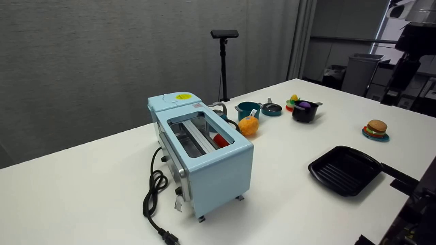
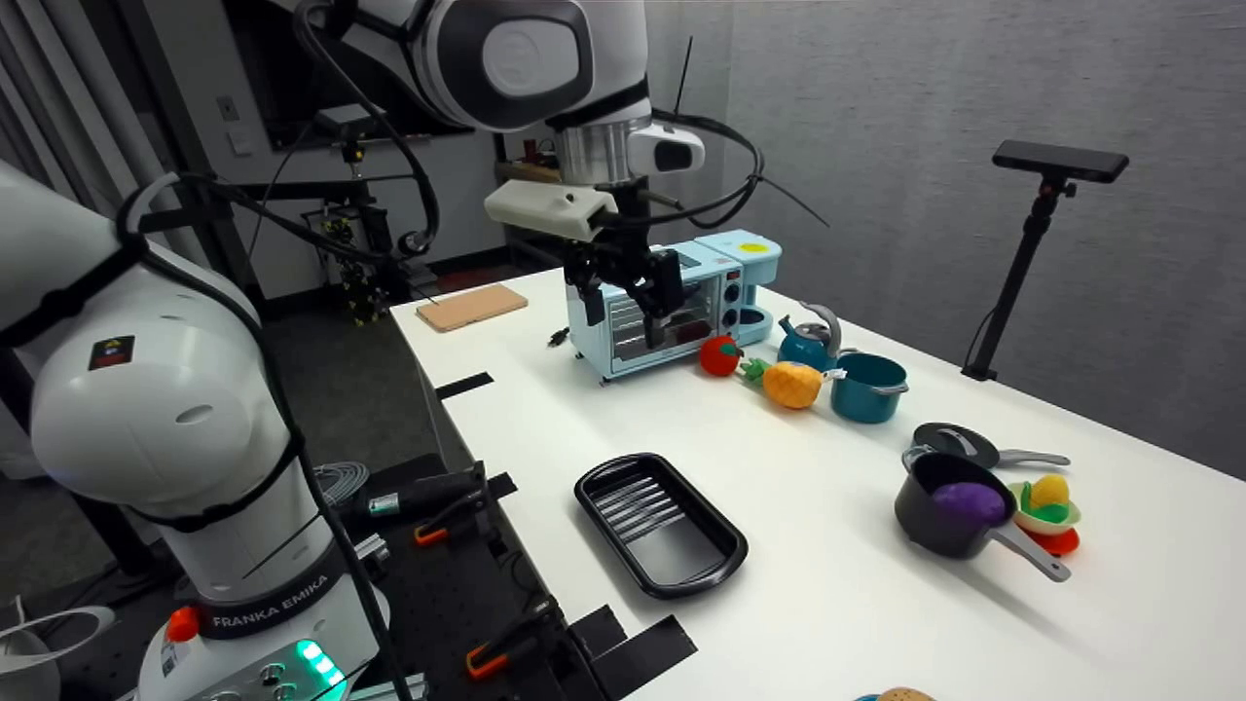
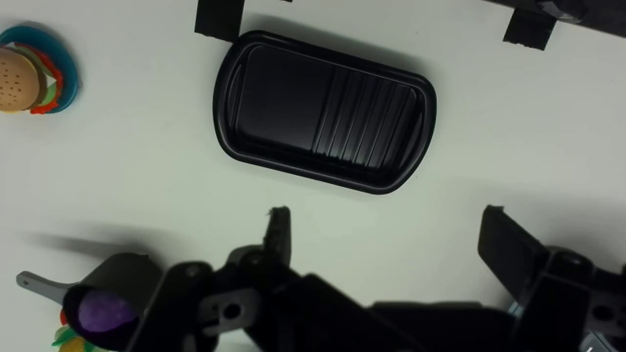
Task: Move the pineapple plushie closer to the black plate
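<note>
The pineapple plushie (image 1: 248, 126) is orange and lies on the white table beside the toaster. In an exterior view the plushie (image 2: 792, 386) lies on its side, green leaves toward a red tomato toy, close to a teal pot. It is out of view in the wrist view. The black plate (image 1: 344, 166) stands apart from it, nearer the robot's base; it also shows in an exterior view (image 2: 677, 557) and the wrist view (image 3: 288, 98). My gripper (image 2: 623, 324) is open and empty, raised above the table. In the wrist view its fingers (image 3: 386, 209) are wide apart below the plate.
The blue toaster (image 1: 221, 180) stands close to the plushie. The tomato toy (image 2: 719, 356), teal kettle (image 2: 806, 345) and teal pot (image 2: 869, 389) crowd around it. A black pot (image 2: 934, 526) with a purple toy and a burger toy (image 1: 376, 127) stand farther along the table.
</note>
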### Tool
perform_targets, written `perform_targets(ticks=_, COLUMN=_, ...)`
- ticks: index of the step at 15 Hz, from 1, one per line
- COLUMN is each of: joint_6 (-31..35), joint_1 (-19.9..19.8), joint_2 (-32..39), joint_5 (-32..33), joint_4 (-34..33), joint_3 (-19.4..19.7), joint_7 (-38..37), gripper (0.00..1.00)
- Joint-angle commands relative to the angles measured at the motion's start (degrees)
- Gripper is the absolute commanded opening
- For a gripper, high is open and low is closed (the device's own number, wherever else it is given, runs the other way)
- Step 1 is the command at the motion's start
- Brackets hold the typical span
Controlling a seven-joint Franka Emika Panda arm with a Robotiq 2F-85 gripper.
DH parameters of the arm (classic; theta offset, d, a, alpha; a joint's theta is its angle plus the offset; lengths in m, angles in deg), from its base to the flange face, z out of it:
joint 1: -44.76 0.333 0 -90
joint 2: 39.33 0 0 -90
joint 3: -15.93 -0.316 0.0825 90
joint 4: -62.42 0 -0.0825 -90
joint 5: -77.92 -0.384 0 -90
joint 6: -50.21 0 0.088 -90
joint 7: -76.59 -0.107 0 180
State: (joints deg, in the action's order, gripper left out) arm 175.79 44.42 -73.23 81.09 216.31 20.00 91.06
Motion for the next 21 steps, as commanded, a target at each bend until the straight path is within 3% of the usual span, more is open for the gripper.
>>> perform_targets(ticks=1, joint_6=0.48, joint_1=0.36, joint_2=0.30, joint_5=0.27, joint_4=-0.07, joint_3=0.24, joint_7=-0.07, gripper=1.00)
perform_targets(ticks=11, joint_6=7.05, joint_1=1.87, joint_2=7.11, joint_5=-1.05, joint_4=-2.80, joint_3=-0.54, joint_7=0.00, gripper=1.00)
perform_targets(ticks=21, joint_6=18.01, joint_1=3.06, joint_2=24.32, joint_5=-1.95, joint_4=-12.72, joint_3=-2.32, joint_7=-2.22, gripper=1.00)
